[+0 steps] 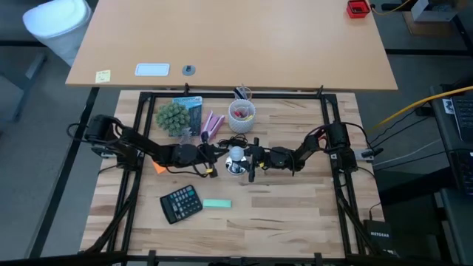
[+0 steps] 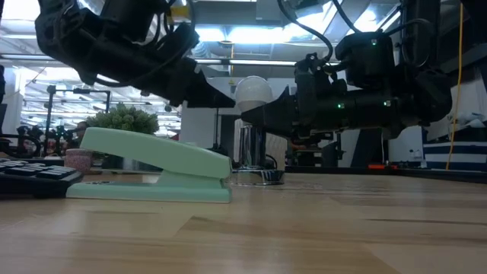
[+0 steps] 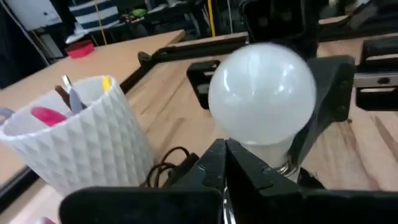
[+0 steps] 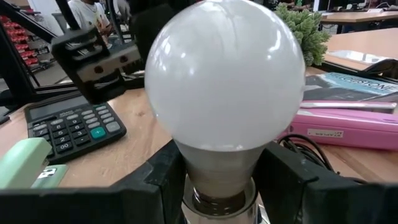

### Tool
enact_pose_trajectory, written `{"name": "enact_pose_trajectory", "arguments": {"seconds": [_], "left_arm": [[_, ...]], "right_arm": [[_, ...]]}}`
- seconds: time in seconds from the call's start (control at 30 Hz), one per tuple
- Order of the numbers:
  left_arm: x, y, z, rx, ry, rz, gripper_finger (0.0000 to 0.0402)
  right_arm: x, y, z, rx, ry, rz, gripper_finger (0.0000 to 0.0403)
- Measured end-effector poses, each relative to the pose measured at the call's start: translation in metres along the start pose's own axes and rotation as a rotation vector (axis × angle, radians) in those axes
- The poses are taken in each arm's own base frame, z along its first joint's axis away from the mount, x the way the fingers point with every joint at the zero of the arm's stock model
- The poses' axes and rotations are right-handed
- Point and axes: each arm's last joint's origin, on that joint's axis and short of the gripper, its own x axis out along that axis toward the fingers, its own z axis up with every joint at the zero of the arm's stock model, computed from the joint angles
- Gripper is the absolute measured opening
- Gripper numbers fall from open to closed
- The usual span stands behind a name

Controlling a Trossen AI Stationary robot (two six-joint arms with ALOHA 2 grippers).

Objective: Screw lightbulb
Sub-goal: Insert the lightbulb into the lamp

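Lightbulb (image 1: 236,154) at table centre, upright in socket on shiny round base (image 2: 257,178), black cord (image 1: 235,140) trailing behind. Right gripper (image 4: 219,186) clamped on bulb's neck, one finger each side. Left gripper (image 3: 225,163) fingers pressed together, tips just beside bulb's lower part; contact unclear. Readable writing: "NETGEAR" on black box (image 1: 382,238) at table's right edge; partial "...OWSTONE" on booklet (image 4: 357,83) behind pink case (image 4: 348,123). Calculator (image 1: 181,203) and mint stapler (image 1: 217,204) nearer front; key labels too small to read. White cup (image 3: 74,140) holds pens.
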Motion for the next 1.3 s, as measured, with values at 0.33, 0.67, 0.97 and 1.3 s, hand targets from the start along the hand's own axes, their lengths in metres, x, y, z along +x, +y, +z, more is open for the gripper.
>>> {"name": "enact_pose_trajectory", "arguments": {"seconds": [0.33,0.67,0.97,1.3], "left_arm": [[-0.013,0.012,0.026,0.029,-0.089,0.095,0.0001],[-0.013,0.013,0.057,-0.076,-0.270,-0.035,0.0001],[0.007,0.003,0.061,-0.089,-0.223,-0.116,0.0001],[0.014,-0.001,0.053,-0.061,-0.184,-0.108,0.0001]], "right_arm": [[0.000,0.000,-0.001,-0.001,0.004,0.018,0.0166],[0.000,0.000,-0.001,-0.001,0.004,0.019,0.0166],[0.000,0.001,0.000,-0.001,0.003,0.020,0.0166],[0.001,0.001,0.000,-0.001,0.001,0.020,0.0166]]}}
